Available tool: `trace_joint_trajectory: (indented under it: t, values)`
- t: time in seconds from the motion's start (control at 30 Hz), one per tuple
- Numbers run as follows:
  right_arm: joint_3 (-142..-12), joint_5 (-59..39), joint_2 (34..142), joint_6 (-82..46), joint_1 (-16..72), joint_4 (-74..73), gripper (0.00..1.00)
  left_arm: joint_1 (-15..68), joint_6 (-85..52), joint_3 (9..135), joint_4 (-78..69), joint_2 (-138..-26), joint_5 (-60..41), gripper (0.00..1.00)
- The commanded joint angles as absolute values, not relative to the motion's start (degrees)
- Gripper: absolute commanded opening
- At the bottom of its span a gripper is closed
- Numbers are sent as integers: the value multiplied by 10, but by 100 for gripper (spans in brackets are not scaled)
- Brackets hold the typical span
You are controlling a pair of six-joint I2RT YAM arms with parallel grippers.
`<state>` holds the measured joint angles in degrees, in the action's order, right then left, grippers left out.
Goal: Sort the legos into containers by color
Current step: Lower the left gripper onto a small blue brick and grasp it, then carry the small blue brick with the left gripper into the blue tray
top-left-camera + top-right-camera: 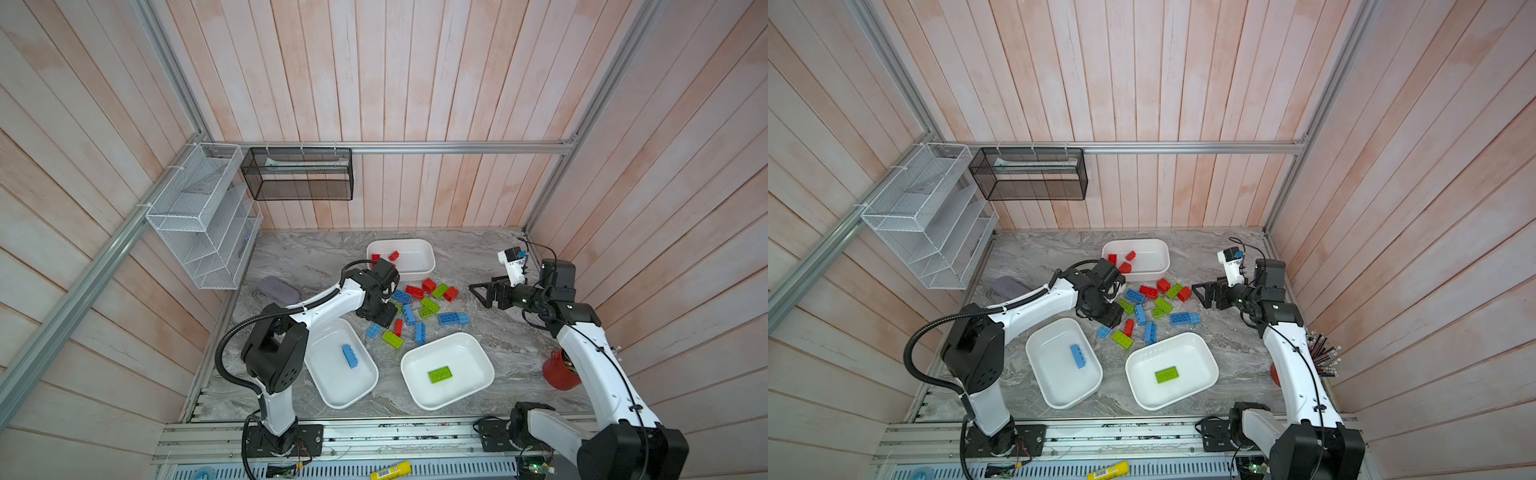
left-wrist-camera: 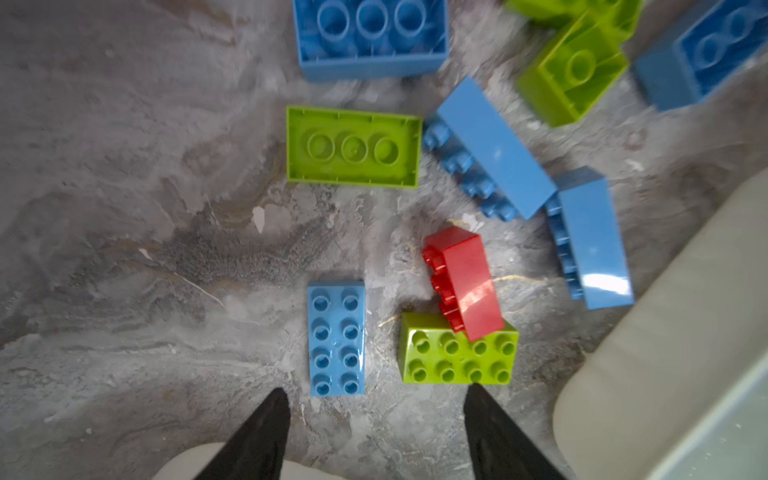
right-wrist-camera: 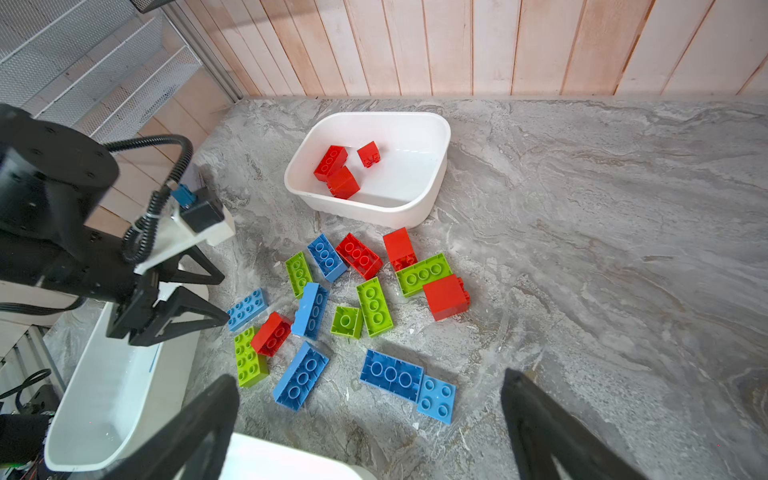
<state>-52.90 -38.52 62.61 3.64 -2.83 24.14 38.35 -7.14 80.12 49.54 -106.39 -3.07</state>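
Left gripper (image 2: 376,388) spread, empty; studs-up blue lego (image 2: 336,337) ahead, long axis pointing away from it. Right gripper (image 3: 370,377) spread.

The legos (image 3: 376,305) are glossy moulded plastic; the white containers (image 3: 374,214) smooth, faintly shiny plastic. The worktop (image 3: 582,249) looks like matt grey veined stone. Behind the worktop: pale wood planks (image 1: 374,83), matt metal rails (image 1: 415,148), wire mesh baskets (image 1: 195,216).

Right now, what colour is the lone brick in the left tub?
Blue. The brick shows best in a top view.
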Motion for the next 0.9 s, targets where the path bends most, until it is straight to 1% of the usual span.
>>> trace_joint_trajectory:
  t: [0.0, 0.2, 0.37, 0.5, 0.63, 0.7, 0.87]
  values:
    - [-537, -392, 628, 41, -32, 258, 98, 384, -98, 792, 479, -1089, 14, 68]
    - [-533, -388, 622, 43, -32, 263, 98, 381, -99, 779, 459, -1121, 25, 63]
    - [-530, -386, 619, 45, -32, 265, 98, 382, -99, 770, 443, -1140, 13, 50]
    - [-529, -386, 620, 45, -31, 266, 98, 381, -99, 764, 444, -1146, 14, 45]
    - [-531, -385, 623, 47, -31, 266, 98, 381, -101, 762, 449, -1142, 8, 32]
    - [-531, -385, 622, 47, -32, 265, 98, 381, -103, 774, 464, -1134, 9, 27]
    - [-530, -390, 626, 44, -31, 262, 98, 381, -102, 854, 539, -1088, 22, 26]
